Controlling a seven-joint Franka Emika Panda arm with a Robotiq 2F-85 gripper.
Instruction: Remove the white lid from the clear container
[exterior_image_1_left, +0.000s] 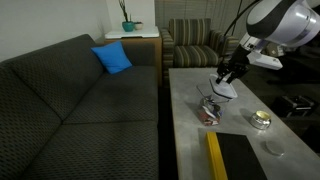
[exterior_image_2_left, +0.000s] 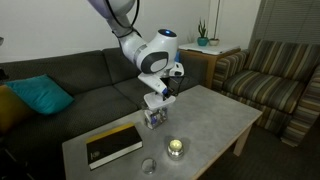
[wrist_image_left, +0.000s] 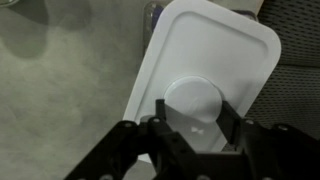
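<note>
So the white lid (wrist_image_left: 215, 60) is up in the jaws, which are clamped onto the round knob in its middle. In the wrist view it fills about a third of the frame, tilted, and there's a round white knob (wrist_image_left: 195, 105) on it right where it's gripped.

In both exterior views the lid (exterior_image_1_left: 224, 91) (exterior_image_2_left: 155, 101) sits just above the clear container (exterior_image_1_left: 208, 112) (exterior_image_2_left: 155, 119). It looks lifted off, but whether one corner is touching the box is too small to tell. The container stands on the bench (exterior_image_1_left: 190, 140), and you can see dark red and mixed-colour stuff through its walls. The robot arm (exterior_image_1_left: 280, 22) comes down to it from above.

Other things on the bench:
- A small round yellowish dish (exterior_image_1_left: 260, 120) sits near the container.
- A grey disc (exterior_image_1_left: 272, 148) lies a bit past the dish, closer to the bench edge.
- A flat black book with a yellow edge (exterior_image_1_left: 228, 155) lies at the end nearest the camera in an exterior view, close to the container.

Around the bench there's a dark grey sofa (exterior_image_1_left: 70, 100) alongside it, with a blue cushion (exterior_image_1_left: 113, 58) in its corner. A striped armchair (exterior_image_1_left: 195, 45) stands at the far end, and a potted plant (exterior_image_1_left: 127, 22) sits on a side table between the two.
</note>
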